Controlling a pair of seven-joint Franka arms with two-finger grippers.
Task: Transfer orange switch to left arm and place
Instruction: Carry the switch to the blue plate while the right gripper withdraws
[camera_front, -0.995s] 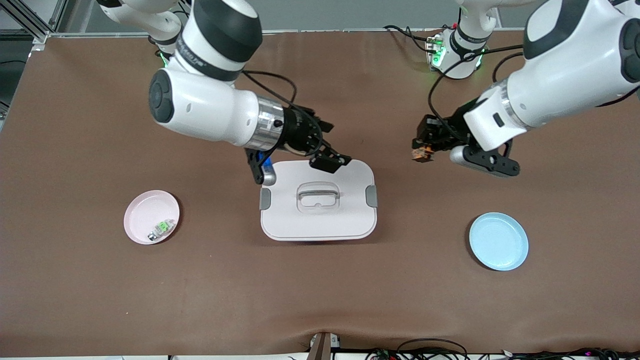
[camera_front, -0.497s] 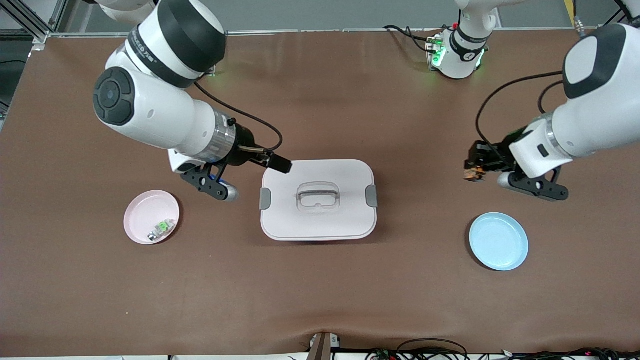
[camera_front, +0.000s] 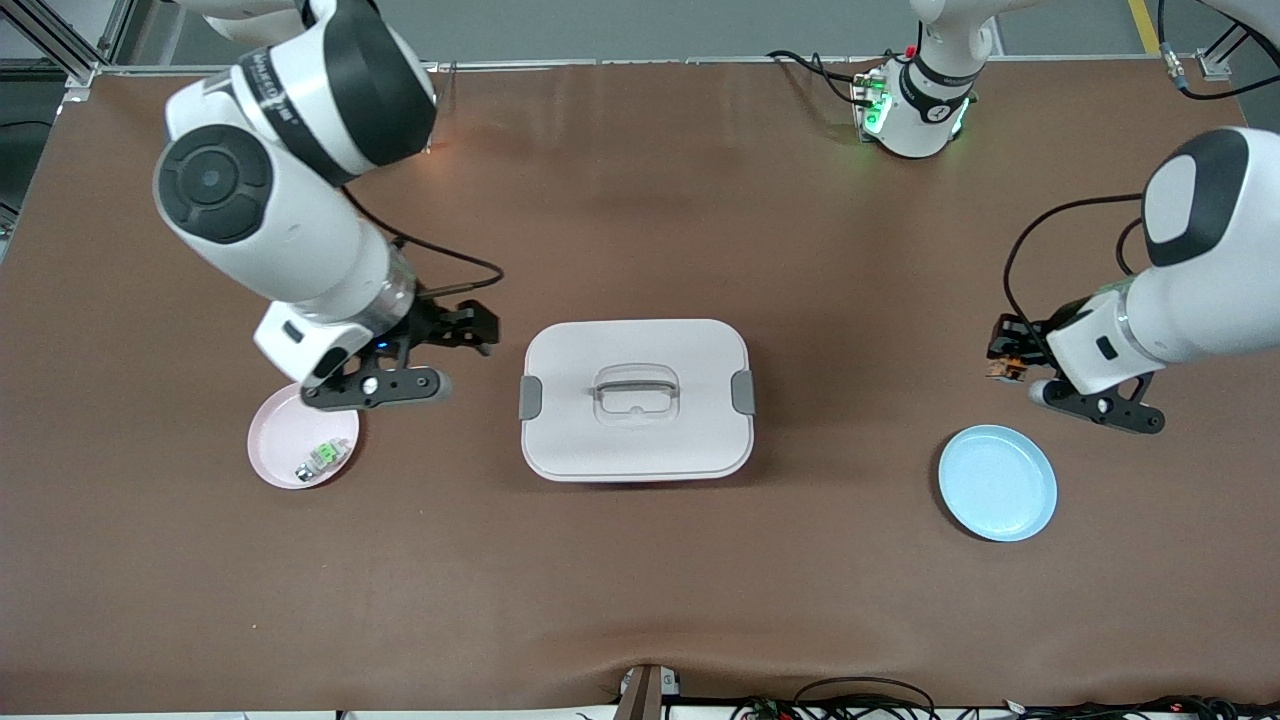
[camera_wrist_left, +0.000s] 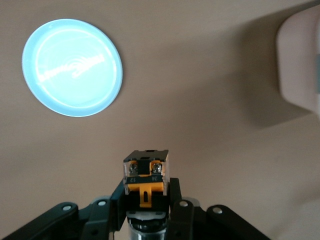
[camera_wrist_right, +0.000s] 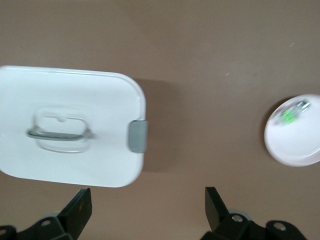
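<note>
Between my left gripper's (camera_wrist_left: 146, 200) fingers sits the switch (camera_wrist_left: 146, 172), clamped, over bare table near the blue plate (camera_front: 997, 483), clear of the box (camera_front: 636, 400). Right gripper (camera_front: 455, 330), open and empty, hangs beside the pink plate (camera_front: 275, 440).

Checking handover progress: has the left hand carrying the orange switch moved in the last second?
Yes. The left hand moved away from the white lidded box, toward the round blue plate.

My left wrist view crops the box (camera_wrist_left: 300, 65) at its edge; the right arm's wrist (camera_front: 345, 355) hides part of the pink plate (camera_front: 275, 450).
</note>
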